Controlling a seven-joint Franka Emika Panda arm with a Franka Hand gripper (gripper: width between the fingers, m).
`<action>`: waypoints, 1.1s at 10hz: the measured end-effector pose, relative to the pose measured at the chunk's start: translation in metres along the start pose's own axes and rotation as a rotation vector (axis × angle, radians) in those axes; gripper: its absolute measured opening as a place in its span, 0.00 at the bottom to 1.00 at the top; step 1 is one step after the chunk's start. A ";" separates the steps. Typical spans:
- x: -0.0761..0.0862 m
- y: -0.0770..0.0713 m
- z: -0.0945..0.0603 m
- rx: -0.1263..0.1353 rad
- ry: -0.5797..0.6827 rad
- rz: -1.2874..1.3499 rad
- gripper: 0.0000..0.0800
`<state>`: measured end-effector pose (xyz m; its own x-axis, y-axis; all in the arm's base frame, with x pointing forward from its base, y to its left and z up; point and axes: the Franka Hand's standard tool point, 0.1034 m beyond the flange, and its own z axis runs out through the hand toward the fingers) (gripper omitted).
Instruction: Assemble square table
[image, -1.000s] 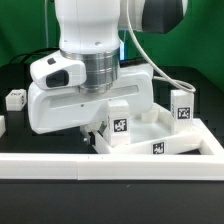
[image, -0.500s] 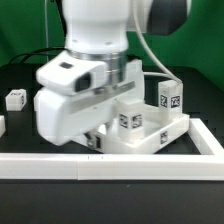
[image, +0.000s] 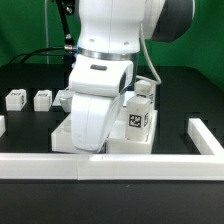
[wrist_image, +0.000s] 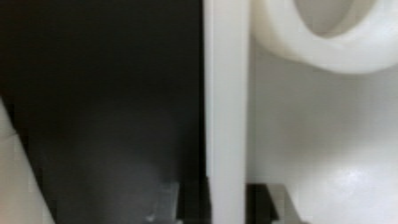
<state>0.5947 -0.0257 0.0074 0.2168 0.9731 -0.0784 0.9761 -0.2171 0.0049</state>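
The square table's white slab (image: 140, 138) lies on the black table, mostly hidden behind my arm. A tagged white post (image: 138, 120) stands on it. In the wrist view its raised rim (wrist_image: 226, 100) runs straight between my fingers, with a round corner hole (wrist_image: 338, 25) beside it. My gripper (wrist_image: 226, 205) is shut on that rim, one dark finger (wrist_image: 192, 203) on each side. In the exterior view the hand (image: 97, 118) covers the fingertips. Small white tagged leg posts (image: 15, 99) (image: 42, 99) lie loose at the exterior view's left.
A long white rail (image: 110, 166) runs along the front and another (image: 206, 140) stands at the exterior view's right. Black cables lie at the back left.
My arm has swung toward the exterior view's right and turned. The slab has turned with it and moved toward the left, so its far corner is nearer the middle.
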 end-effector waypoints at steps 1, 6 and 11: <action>-0.001 0.001 0.000 -0.008 -0.013 -0.083 0.06; 0.034 0.011 -0.009 -0.013 -0.001 -0.445 0.06; 0.023 0.009 -0.005 -0.003 -0.049 -0.710 0.06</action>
<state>0.6083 -0.0044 0.0103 -0.4726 0.8746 -0.1081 0.8813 0.4687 -0.0608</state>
